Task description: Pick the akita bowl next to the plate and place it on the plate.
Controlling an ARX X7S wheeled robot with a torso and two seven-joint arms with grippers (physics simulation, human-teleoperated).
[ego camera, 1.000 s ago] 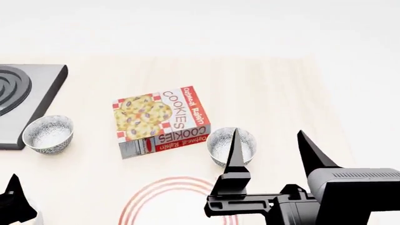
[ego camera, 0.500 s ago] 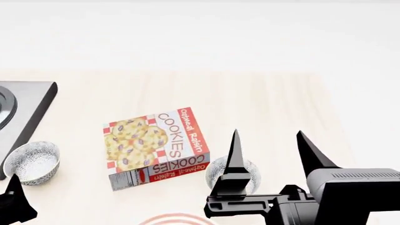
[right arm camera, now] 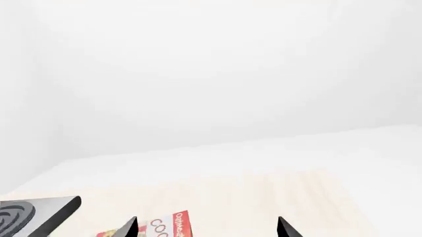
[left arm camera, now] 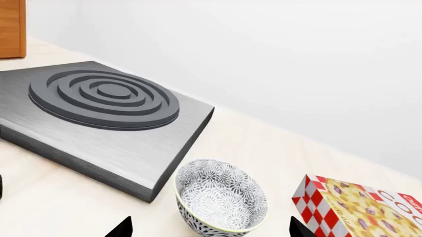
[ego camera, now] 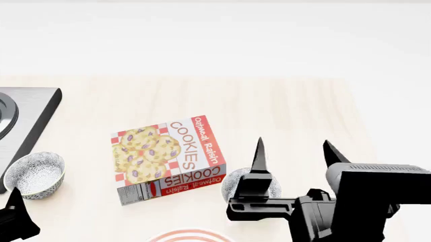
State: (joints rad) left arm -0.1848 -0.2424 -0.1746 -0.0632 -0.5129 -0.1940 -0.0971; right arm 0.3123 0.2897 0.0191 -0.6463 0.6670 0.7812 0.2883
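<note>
Akita bowl stands on the light wooden table, just beside the near right corner of the cookie box, and most of it is hidden behind the right gripper in the head view. This gripper hovers above the table with its two black fingers wide apart; nothing is between them, and I cannot tell whether the left finger is over the bowl or only in front of it. Only a thin arc of the plate, with red rings, shows at the lower edge of the head view, near the bowl.

A second speckled bowl sits far to the left, just beside the grey stove plate. The left wrist view shows this bowl close, patterned also inside, beside the burner block; of the left gripper it shows only two fingertips, well apart. The right wrist view looks mostly at the white wall, and catches only the box's top and the stove's corner.
</note>
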